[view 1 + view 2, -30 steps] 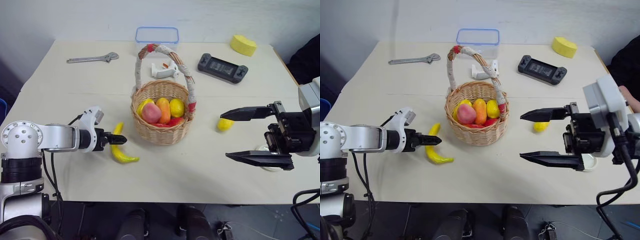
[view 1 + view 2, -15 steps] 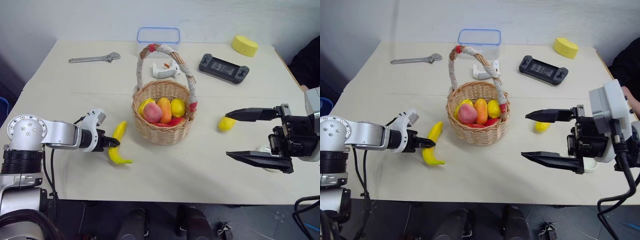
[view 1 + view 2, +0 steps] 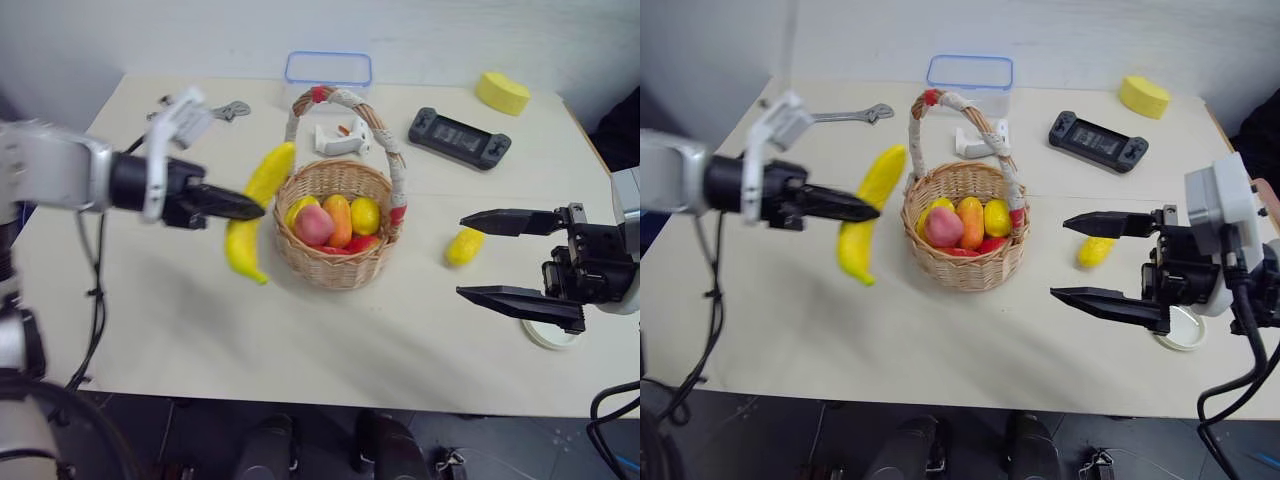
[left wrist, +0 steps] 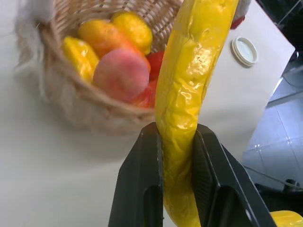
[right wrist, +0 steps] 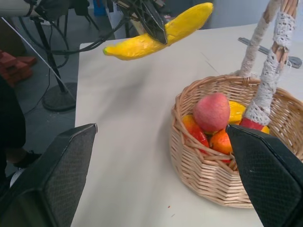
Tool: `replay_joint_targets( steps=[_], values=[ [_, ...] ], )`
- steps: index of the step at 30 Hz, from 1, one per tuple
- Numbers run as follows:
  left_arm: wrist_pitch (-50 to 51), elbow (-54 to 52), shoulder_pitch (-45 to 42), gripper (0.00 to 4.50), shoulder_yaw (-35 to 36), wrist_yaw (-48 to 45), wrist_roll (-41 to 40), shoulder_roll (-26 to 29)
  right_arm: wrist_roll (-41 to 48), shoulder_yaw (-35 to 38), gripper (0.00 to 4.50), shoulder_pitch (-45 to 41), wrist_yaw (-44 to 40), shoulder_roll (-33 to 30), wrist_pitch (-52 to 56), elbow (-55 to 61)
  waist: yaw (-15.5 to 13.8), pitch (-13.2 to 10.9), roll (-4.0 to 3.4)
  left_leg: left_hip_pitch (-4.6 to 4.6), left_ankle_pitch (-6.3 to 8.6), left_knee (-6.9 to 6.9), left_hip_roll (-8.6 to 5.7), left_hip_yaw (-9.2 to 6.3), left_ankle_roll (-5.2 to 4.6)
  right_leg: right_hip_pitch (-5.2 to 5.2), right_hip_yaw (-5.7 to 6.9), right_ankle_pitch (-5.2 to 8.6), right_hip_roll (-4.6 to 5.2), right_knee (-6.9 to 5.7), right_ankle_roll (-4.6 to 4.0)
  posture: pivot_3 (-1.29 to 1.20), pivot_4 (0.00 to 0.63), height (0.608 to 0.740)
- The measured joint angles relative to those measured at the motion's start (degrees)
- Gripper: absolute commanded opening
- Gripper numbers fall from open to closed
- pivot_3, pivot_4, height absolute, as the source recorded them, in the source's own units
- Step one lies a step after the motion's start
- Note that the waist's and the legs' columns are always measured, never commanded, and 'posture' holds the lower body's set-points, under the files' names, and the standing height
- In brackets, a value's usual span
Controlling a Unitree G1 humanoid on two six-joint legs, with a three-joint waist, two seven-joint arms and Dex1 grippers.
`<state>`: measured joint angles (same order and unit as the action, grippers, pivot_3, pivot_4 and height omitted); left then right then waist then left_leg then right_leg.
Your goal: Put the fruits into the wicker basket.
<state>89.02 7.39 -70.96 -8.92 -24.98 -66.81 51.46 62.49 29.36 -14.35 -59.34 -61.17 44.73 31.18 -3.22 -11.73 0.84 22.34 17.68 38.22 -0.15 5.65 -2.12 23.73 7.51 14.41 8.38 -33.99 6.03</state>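
While your left gripper is clamped on the banana, that fruit hangs clear of the table, just beside the basket on its left, held near its middle with both ends free.

Items on your table, as they lie:

- Banana: in the air, in your left gripper, long axis roughly upright and tilted, upper end near the basket handle. Your left wrist view shows the two black fingers pressed on either side of it.
- Lemon: on the table to the right of the basket, apart from it, near the upper finger of your right gripper.
- Basket: mid-table, upright, handle arched over it. Inside you have a pink peach-like fruit, an orange one, a yellow round one and red pieces beneath.
- Right gripper: jaws spread wide, holding nothing, pointing left towards the basket.
- Clear box: behind the basket, at the far edge.
- Wrench: far left.
- Black controller: far right of the basket.
- Sponge: far right corner.
- White lid: on the table under your right gripper.
- Small white object: between basket and box; you cannot tell what it is.
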Motion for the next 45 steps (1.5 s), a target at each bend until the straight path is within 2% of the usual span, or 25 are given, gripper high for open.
replay_joint_targets(
  steps=[3,7,9,12,17,22,26,29,33,34,37,43,45],
  values=[
    [-1.31,9.11,-5.70,0.46,-3.26,-0.30,8.61,-7.57,-0.21,-0.02,4.50,0.09,1.07,0.00,0.00,0.29,0.24,-0.01,0.03,0.05,-0.10,-0.01,0.00,0.01,-0.21,0.01,0.01,-0.03,0.00,-0.04,0.05,0.00,0.150,0.740],
    [-3.18,16.76,-7.97,0.46,-3.78,0.00,17.18,-14.12,0.46,0.85,4.50,1.70,3.11,0.22,0.24,1.39,0.89,-0.02,0.03,0.05,-0.11,-0.15,0.06,0.13,-0.24,0.03,0.08,-0.04,-0.03,0.00,0.08,0.00,0.150,0.740],
    [-3.39,19.56,-7.97,1.17,-3.27,0.36,19.81,-16.06,0.97,1.11,4.50,2.53,3.90,0.56,0.25,2.52,1.08,-0.03,0.05,0.15,-0.11,-0.15,0.06,0.11,-0.24,0.09,0.12,-0.04,-0.06,0.03,0.08,0.00,0.150,0.740],
    [-3.25,20.82,-7.96,1.99,-2.08,-0.37,22.15,-17.65,1.66,1.78,4.50,3.69,5.14,0.61,0.25,3.21,1.15,-0.05,0.08,0.23,-0.11,-0.10,0.05,0.09,-0.26,0.10,0.12,-0.06,-0.06,0.08,0.13,0.00,0.150,0.740],
    [-2.56,19.03,-6.86,3.43,1.00,-2.72,24.13,-16.40,2.24,2.76,4.50,5.28,6.77,0.66,0.26,3.62,1.40,-0.05,0.08,0.15,-0.12,-0.02,0.05,0.08,-0.28,0.06,0.06,-0.08,-0.02,0.00,0.17,0.00,0.150,0.740],
    [-6.71,4.94,3.10,3.43,6.87,-10.32,22.80,-10.04,1.60,7.53,4.50,12.30,9.36,3.08,0.48,3.22,1.80,-0.04,0.07,0.11,-0.12,-0.07,0.09,0.07,-0.22,0.07,0.02,-0.08,-0.02,-0.03,0.15,0.00,0.150,0.740],
    [-19.49,-8.39,15.57,3.43,13.48,-20.63,21.81,-3.51,-1.73,13.61,4.50,20.71,10.57,6.16,0.42,1.26,1.71,-0.04,0.06,0.06,-0.10,-0.05,0.09,0.09,-0.20,-0.03,0.03,-0.08,-0.03,0.05,0.15,0.00,0.150,0.740],
    [-29.01,-13.71,23.81,3.43,16.31,-30.65,21.88,0.42,-6.62,17.67,4.50,27.42,10.60,8.11,-0.22,-2.72,1.49,-0.04,0.06,0.03,-0.10,-0.01,0.05,0.09,-0.22,-0.09,0.03,-0.08,-0.01,0.16,0.15,0.00,0.150,0.740],
    [-36.57,-16.00,26.31,4.27,17.13,-39.31,21.80,2.47,-9.86,20.99,4.50,30.80,10.12,8.87,-0.89,-7.86,1.10,-0.03,0.05,-0.07,0.10,0.00,0.00,0.10,-0.04,-0.15,-0.08,-0.24,0.08,0.24,0.13,0.00,0.150,0.740],
    [-36.99,-16.04,26.04,4.48,17.17,-40.21,21.22,2.08,-9.86,20.98,4.50,30.78,10.08,8.87,-0.85,-8.50,1.13,-0.03,0.05,-0.12,0.08,0.00,0.02,0.09,-0.05,-0.20,-0.10,-0.30,0.08,0.24,0.08,0.00,0.150,0.740],
    [-38.37,-16.15,25.43,4.48,16.99,-41.57,20.60,0.80,-10.79,18.73,4.50,28.55,11.40,8.92,-0.84,-9.67,1.30,-0.03,0.05,-0.15,0.02,0.02,0.10,0.06,-0.03,-0.21,-0.23,-0.36,0.08,0.21,-0.01,0.00,0.150,0.740],
    [-40.94,-18.96,24.45,4.48,14.82,-42.27,20.25,-2.19,-14.91,4.63,4.50,14.39,23.17,14.37,1.15,-14.35,2.19,-0.03,0.02,-0.11,-0.18,-0.05,0.19,0.24,-0.24,-0.03,-0.34,-0.35,-0.06,-0.07,-0.04,0.00,0.150,0.740],
    [-40.84,-20.82,24.00,4.48,14.52,-42.05,19.23,-3.46,-16.84,-1.24,4.50,6.69,30.09,18.55,3.39,-16.90,2.32,-0.05,-0.03,-0.07,-0.27,-0.03,0.20,0.27,-0.23,-0.01,-0.28,-0.35,-0.09,-0.07,-0.04,0.00,0.150,0.740]
  ],
)
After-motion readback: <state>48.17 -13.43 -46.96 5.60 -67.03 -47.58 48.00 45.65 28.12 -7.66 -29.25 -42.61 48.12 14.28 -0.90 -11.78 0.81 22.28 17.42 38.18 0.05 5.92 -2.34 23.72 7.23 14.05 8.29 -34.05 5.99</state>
